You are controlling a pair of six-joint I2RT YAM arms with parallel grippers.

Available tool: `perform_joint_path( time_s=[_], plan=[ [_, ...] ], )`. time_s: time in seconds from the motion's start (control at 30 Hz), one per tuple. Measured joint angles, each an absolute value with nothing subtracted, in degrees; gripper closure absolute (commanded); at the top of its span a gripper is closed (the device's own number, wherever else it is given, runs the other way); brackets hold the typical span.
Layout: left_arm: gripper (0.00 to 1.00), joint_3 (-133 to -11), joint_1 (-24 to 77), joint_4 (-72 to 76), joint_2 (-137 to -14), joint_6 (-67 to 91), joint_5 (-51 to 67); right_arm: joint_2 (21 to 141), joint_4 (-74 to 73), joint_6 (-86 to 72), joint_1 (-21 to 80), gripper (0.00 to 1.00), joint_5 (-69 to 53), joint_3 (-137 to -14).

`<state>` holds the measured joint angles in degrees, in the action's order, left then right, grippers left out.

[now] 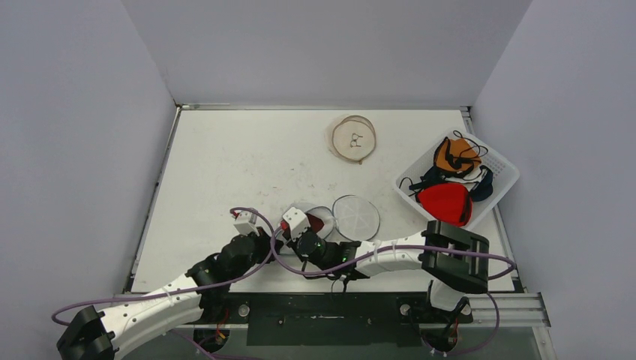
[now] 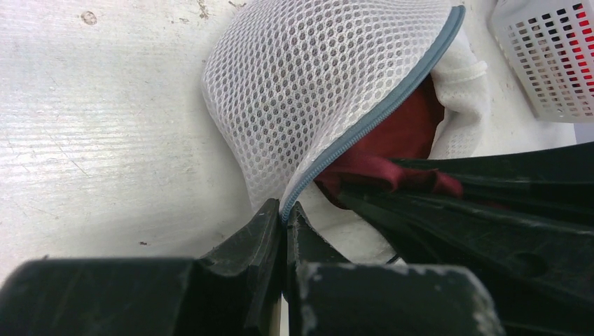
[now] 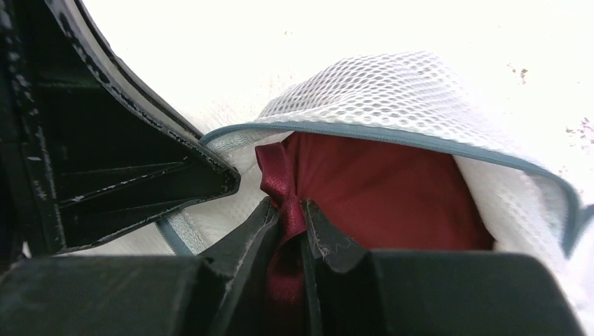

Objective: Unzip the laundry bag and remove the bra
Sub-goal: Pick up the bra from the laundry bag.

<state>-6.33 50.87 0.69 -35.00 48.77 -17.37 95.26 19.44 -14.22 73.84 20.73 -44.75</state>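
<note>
The right gripper (image 3: 287, 210) was pinched shut on a gathered fold of the dark red fabric bra (image 3: 378, 189), which lay just inside the mouth of the white honeycomb-mesh laundry bag (image 2: 315, 77). The left gripper (image 2: 284, 213) was clamped on the grey-blue zipper edge (image 2: 378, 110) at the bag's near corner. The pull would best run straight out through the bag's opening, with the left pinning the bag to the table (image 2: 105, 140) so the mesh did not lift with it.
</note>
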Motion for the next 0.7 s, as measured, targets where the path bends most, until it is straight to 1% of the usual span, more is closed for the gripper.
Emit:
perform_joint_path(
  time_s=[0.13, 0.4, 0.63, 0.67, 0.7],
  plan=[
    [1.0, -6.3, 50.9, 0.7, -34.7, 48.8, -17.4, 90.7, 19.2, -16.3, 72.7, 0.95, 19.4, -43.0],
    [1.0, -6.3, 50.9, 2.8, -37.0, 48.8, -17.6, 79.0, 20.1, -23.4, 67.0, 0.95, 12.4, -36.0],
    [1.0, -6.3, 50.9, 5.9, -40.8, 48.8, -17.6, 74.3, 25.3, -32.0, 59.9, 0.94, 4.1, -27.9],
    [1.0, -6.3, 50.9, 6.3, -41.3, 48.8, -17.5, 74.4, 26.0, -32.8, 59.5, 0.92, 3.3, -27.4],
    [1.0, -6.3, 50.9, 6.7, -41.7, 48.7, -17.5, 74.4, 26.5, -33.4, 59.2, 0.87, 2.6, -27.1]
  ],
)
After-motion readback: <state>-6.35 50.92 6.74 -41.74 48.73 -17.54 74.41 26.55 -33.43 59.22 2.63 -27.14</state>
